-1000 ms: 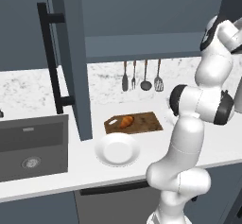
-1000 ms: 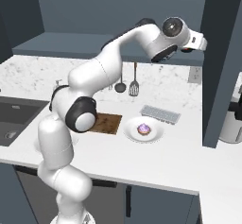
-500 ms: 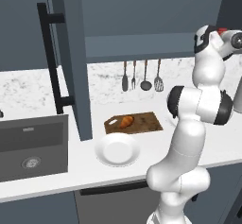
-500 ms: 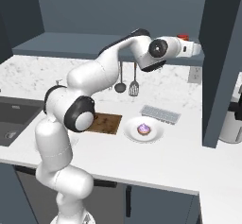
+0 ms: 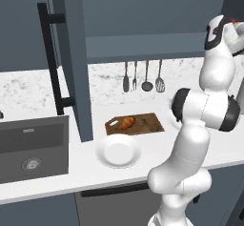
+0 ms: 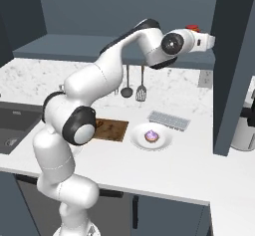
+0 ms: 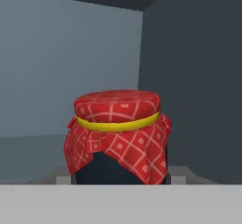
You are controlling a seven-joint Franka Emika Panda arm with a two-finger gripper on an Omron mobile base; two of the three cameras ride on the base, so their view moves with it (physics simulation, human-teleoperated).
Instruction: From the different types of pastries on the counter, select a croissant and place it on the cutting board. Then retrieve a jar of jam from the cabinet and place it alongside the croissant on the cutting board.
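Confirming the croissant (image 5: pixel 127 122) lies on the cutting board (image 5: pixel 147 123). I have the gripper (image 7: pixel 121 180) pinching the jar of jam (image 7: pixel 118 133) inside the cabinet (image 6: pixel 230 65), at twelve o'clock above the counter (image 6: pixel 174 165). Remaining: carry it down beside the croissant.

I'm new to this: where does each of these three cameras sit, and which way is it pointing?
Left base view: behind the arm's left, looking down at the counter, cutting board with croissant; arm at right.
Right base view: behind its right, same counter; arm at left, frosted pastry on a plate.
Hand view: on the hand, facing the jar of jam inside the cabinet.
Both base views share the cutting board.
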